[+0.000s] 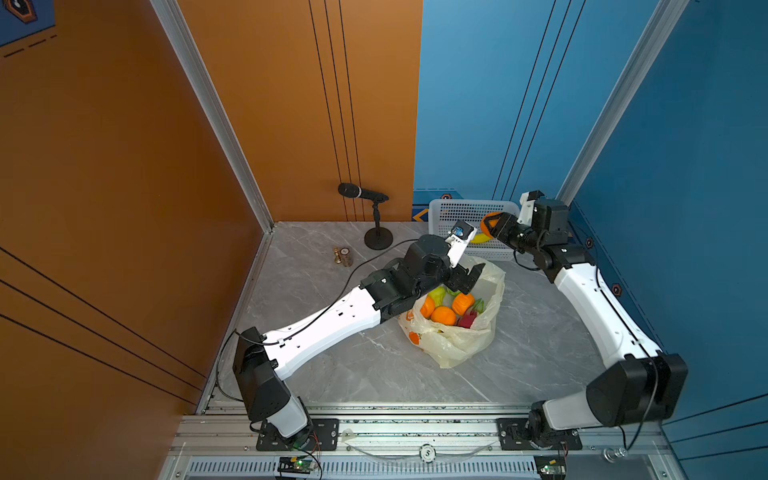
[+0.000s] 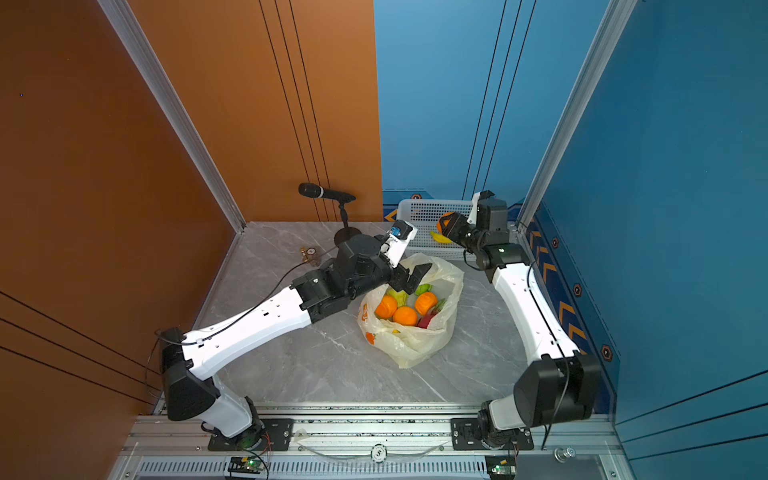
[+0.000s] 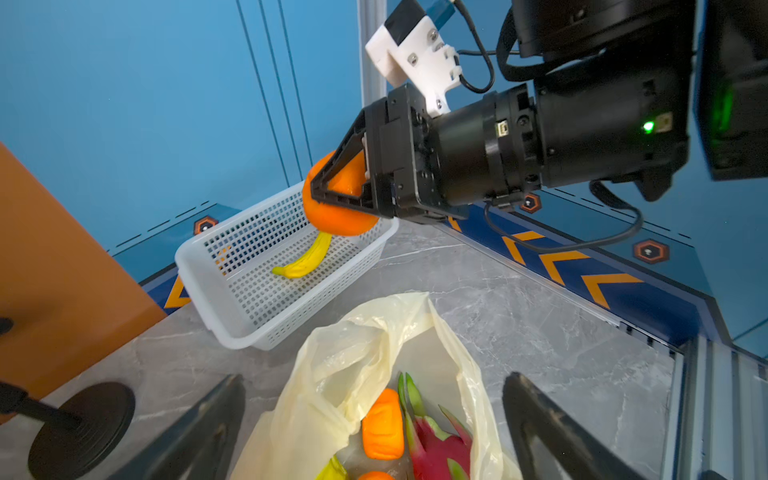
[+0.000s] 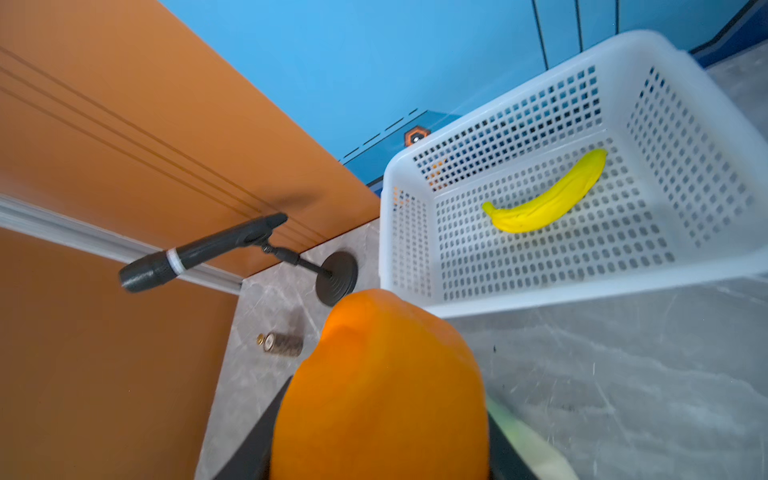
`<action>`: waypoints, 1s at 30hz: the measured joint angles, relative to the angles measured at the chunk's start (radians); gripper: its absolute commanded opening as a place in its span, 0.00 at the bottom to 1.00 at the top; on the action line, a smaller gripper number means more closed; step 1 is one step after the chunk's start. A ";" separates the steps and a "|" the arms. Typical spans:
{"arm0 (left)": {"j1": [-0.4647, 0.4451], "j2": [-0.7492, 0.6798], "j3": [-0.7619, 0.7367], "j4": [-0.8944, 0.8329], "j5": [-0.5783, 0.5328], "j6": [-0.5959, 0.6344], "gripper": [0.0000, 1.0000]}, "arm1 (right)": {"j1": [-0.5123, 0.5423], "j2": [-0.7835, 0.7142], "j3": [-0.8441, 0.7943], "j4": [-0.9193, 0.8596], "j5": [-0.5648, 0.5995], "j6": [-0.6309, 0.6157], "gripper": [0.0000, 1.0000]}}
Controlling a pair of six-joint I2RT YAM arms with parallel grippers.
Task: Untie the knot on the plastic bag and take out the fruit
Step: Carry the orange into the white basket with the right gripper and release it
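Bench [image 1: 332,374] of grey marble pattern nearest; on it, about mid-bench, plastic bag [image 1: 457,345]: thin, translucent, pale yellow, crinkled, orange-slice prints on near-left side, mouth gaping upward; inside, fruit [image 2: 405,316]: three oranges [image 1: 443,316] in a cluster, pink dragon fruit [image 1: 466,321] with green tips to their right, green pieces [image 1: 436,294] at far-left edge of the mouth. Just over far rim of bag, left claw [image 1: 468,279]: spread wide, grasping nothing, dark fingers [image 3: 199,432] either side of the opening in left wrist view. Farther back, right claw [image 1: 489,224]: clenched on a further orange [image 3: 340,216], raised clear of bench over right end of white perforated basket [image 1: 461,208]; yellow banana [image 4: 548,199] alone on basket floor. Black microphone [image 1: 361,192] on round stand at far left, by orange wall.
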 measured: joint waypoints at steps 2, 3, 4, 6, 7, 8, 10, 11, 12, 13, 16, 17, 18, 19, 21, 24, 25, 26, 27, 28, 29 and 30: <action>0.031 0.032 0.027 -0.043 0.004 -0.039 0.98 | -0.012 0.110 0.080 0.000 0.026 -0.027 0.30; 0.039 0.044 0.032 -0.053 0.004 -0.047 0.98 | -0.017 0.159 0.113 0.001 0.034 -0.040 0.30; 0.048 0.056 0.036 -0.070 0.004 -0.056 0.98 | -0.023 0.211 0.147 0.000 0.045 -0.052 0.30; 0.063 0.075 0.038 -0.095 0.003 -0.063 0.98 | -0.033 0.300 0.195 0.001 0.062 -0.075 0.29; 0.066 0.081 0.038 -0.104 0.003 -0.063 0.98 | -0.039 0.350 0.221 -0.002 0.073 -0.087 0.29; 0.068 0.087 0.039 -0.113 0.003 -0.063 0.98 | -0.043 0.393 0.243 -0.004 0.080 -0.099 0.29; 0.067 0.095 0.042 -0.126 0.003 -0.056 0.97 | -0.048 0.479 0.301 -0.022 0.100 -0.124 0.29; 0.066 0.098 0.044 -0.129 0.003 -0.051 0.98 | -0.051 0.524 0.334 -0.033 0.109 -0.138 0.29; 0.064 0.101 0.048 -0.134 0.003 -0.047 0.98 | -0.052 0.558 0.359 -0.041 0.120 -0.151 0.29; 0.063 0.106 0.058 -0.141 0.003 -0.040 0.98 | -0.053 0.598 0.389 -0.056 0.129 -0.166 0.29; 0.052 0.122 0.092 -0.153 0.003 -0.021 0.98 | -0.053 0.674 0.443 -0.093 0.165 -0.206 0.29; 0.047 0.126 0.101 -0.157 0.002 -0.015 0.98 | -0.053 0.694 0.460 -0.106 0.179 -0.218 0.29; 0.039 0.128 0.107 -0.159 0.002 -0.011 0.98 | -0.053 0.711 0.480 -0.121 0.190 -0.230 0.29; 0.031 0.129 0.109 -0.161 -0.001 -0.007 0.98 | -0.053 0.730 0.507 -0.138 0.206 -0.240 0.29; 0.016 0.129 0.109 -0.167 -0.005 0.002 0.98 | -0.054 0.768 0.565 -0.169 0.229 -0.259 0.29; 0.000 0.130 0.109 -0.174 -0.008 0.009 0.98 | -0.058 0.816 0.636 -0.203 0.254 -0.280 0.31; -0.006 0.130 0.109 -0.175 -0.013 0.012 0.98 | -0.058 0.830 0.653 -0.217 0.257 -0.285 0.31; -0.011 0.130 0.109 -0.175 -0.018 0.013 0.98 | -0.061 0.842 0.669 -0.228 0.260 -0.288 0.31; -0.015 0.130 0.108 -0.175 -0.021 0.013 0.98 | -0.062 0.855 0.682 -0.237 0.262 -0.292 0.32; -0.019 0.130 0.104 -0.174 -0.024 0.013 0.98 | -0.063 0.869 0.697 -0.246 0.264 -0.295 0.33; -0.023 0.130 0.099 -0.174 -0.026 0.013 0.98 | -0.064 0.879 0.704 -0.252 0.263 -0.295 0.35; -0.027 0.130 0.090 -0.174 -0.027 0.014 0.98 | -0.065 0.890 0.713 -0.264 0.264 -0.298 0.37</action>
